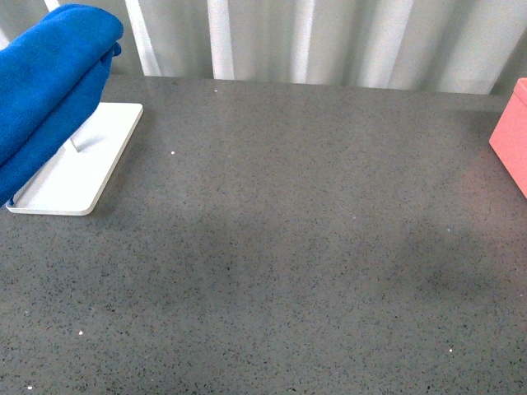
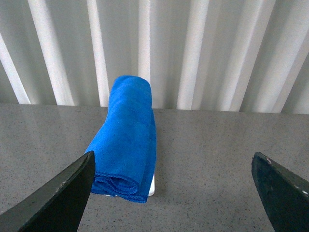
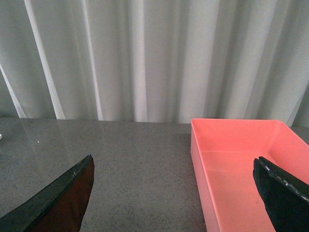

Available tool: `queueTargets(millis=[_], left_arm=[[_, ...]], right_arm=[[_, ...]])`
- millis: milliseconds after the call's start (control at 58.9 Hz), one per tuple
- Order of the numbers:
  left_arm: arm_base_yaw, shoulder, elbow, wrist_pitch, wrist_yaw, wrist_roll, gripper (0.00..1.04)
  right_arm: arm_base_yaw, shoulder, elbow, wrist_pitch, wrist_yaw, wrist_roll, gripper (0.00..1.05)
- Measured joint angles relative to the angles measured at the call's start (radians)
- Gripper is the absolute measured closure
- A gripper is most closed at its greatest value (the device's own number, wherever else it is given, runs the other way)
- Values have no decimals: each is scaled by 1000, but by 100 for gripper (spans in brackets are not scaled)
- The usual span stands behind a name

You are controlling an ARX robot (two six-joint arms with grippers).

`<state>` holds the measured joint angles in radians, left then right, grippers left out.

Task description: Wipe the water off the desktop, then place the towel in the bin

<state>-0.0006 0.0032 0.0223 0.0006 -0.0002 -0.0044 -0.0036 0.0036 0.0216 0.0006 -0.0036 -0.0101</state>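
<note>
Mia: A wide dark grey speckled stone desktop [image 1: 272,271] fills the front view, with a white pleated curtain [image 1: 329,41] behind it. Where is the towel?

Ben: The big bright blue fluffy towel [image 1: 49,90] is at ten o'clock. It is folded and hangs over a flat white tray [image 1: 82,177].

Mia: And the bin?

Ben: The salmon-pink straight-sided box bin [image 1: 512,136] peeks in at two o'clock, well apart from the towel.

Mia: What about the grippers?

Ben: The left gripper [image 2: 173,157] has its two dark fingers wide apart. The towel shows between them, not touching. The right gripper [image 3: 173,159] has its fingers wide apart too, near the bin.
</note>
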Motion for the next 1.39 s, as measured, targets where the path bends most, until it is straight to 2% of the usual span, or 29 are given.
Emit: queueTargets(millis=[1392], left_arm=[[0,0,0,0,0,0,7]], right_arm=[[0,0,0,0,0,0,7]])
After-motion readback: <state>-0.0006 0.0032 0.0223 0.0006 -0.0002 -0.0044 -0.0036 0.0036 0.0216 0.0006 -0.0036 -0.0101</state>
